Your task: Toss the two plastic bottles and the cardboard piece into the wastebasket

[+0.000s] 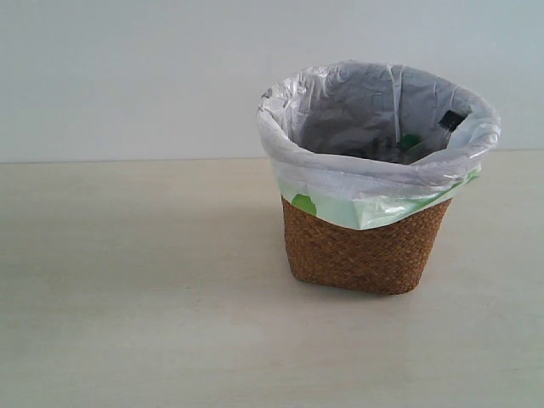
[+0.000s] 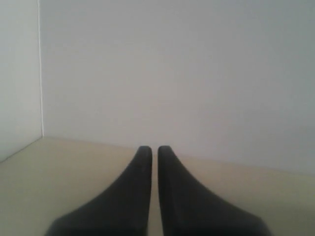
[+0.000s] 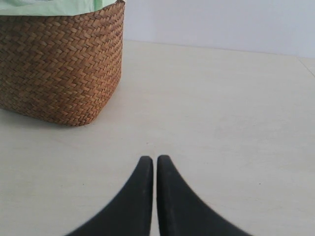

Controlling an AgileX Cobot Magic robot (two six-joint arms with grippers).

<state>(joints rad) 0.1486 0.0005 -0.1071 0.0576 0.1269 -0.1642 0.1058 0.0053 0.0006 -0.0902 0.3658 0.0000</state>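
Note:
The wicker wastebasket stands on the table right of centre, lined with a white bag with green print. Inside it a green bit and a black cap show through the opening; the bottles are otherwise hidden. The cardboard piece is out of view. My left gripper is shut with nothing held, facing a bare wall. My right gripper is shut and empty, low over the table, apart from the wastebasket. Neither gripper shows in the exterior view.
The pale table spreads around the basket, with a plain wall behind it. A wall corner shows in the left wrist view.

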